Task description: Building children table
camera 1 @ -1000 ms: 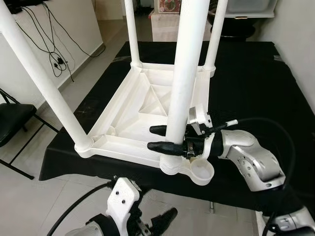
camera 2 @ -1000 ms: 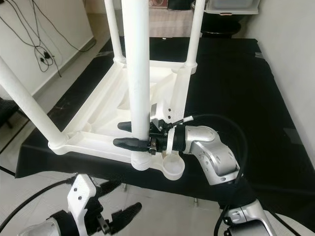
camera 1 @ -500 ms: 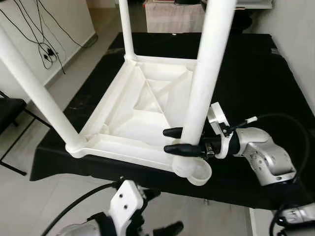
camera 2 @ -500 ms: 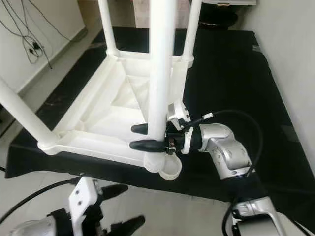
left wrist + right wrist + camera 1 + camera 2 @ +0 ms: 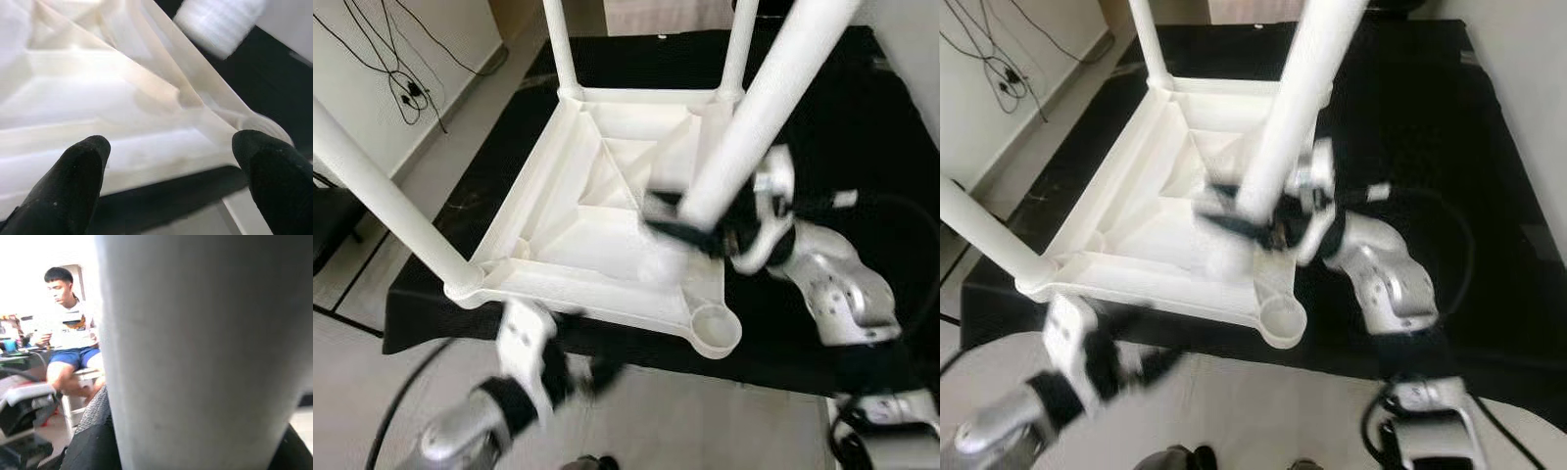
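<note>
A white plastic children's table lies upside down on a black-covered surface. Three white legs stand in its corners: front left, back left and back right. My right gripper is shut on the loose fourth leg, which tilts over the table's underside; the same leg is close up in the right wrist view. The front right corner socket is empty. My left gripper is open just below the table's front edge, blurred in the left eye view.
A black chair stands at the left, with cables hanging on the wall behind it. Pale tiled floor lies in front of the black surface. A person sits in the background of the right wrist view.
The fourth leg has come up from beside the front right socket and now tilts inward over the underside. My left arm has moved toward the table's front edge. The camera has shifted too.
</note>
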You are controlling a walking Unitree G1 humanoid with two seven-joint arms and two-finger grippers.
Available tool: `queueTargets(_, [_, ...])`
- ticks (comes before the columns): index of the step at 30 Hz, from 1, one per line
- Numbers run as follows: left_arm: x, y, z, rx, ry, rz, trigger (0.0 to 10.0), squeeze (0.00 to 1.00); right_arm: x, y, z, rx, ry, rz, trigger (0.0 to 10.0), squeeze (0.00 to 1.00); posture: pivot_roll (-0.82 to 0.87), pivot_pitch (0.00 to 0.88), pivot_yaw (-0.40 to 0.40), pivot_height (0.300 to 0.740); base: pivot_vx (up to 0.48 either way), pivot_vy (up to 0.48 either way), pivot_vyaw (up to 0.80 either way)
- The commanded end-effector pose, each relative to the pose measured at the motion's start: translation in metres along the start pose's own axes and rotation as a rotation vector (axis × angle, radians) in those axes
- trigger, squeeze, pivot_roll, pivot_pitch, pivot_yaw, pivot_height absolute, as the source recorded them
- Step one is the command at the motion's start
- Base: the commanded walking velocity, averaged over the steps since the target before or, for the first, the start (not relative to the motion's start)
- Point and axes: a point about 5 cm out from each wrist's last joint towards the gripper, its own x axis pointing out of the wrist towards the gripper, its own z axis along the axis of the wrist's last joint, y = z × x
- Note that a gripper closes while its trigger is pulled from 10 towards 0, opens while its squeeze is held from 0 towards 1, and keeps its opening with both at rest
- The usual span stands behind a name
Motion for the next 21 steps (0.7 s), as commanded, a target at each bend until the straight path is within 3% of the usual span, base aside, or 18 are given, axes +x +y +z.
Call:
queueTargets(1, [0.001, 0.011, -0.003, -0.009, 0.009, 0.09, 10.0, 0.0, 0.008, 0.002, 0.012, -0.008, -0.069, -0.037, 10.0, 0.0, 0.01, 0.171, 0.045, 0.74, 0.0, 0.0, 0.0])
queueTargets(4, [0.004, 0.016, -0.004, 0.017, 0.013, 0.132, 10.0, 0.0, 0.013, 0.004, 0.018, -0.032, -0.078, -0.063, 10.0, 0.0, 0.0, 0.156, 0.04, 0.74, 0.0, 0.0, 0.0])
queueTargets(11, [0.012, 0.021, -0.006, 0.021, 0.01, 0.173, 10.0, 0.0, 0.012, 0.008, -0.006, -0.055, 0.015, -0.112, 10.0, 0.0, 0.0, 0.121, 0.041, 0.74, 0.0, 0.0, 0.0])
queueTargets(16, [0.013, 0.023, -0.006, 0.024, 0.017, 0.185, 10.0, 0.0, 0.013, 0.01, -0.011, -0.045, 0.029, -0.126, 10.0, 0.0, 0.0, 0.114, 0.043, 0.74, -0.439, 0.0, 0.0])
queueTargets(21, [0.015, 0.032, -0.004, 0.044, -0.002, 0.236, 10.0, 0.0, 0.018, 0.012, -0.014, -0.042, 0.042, -0.162, 10.0, 0.0, 0.02, 0.098, 0.047, 0.74, 0.0, 0.0, 0.0])
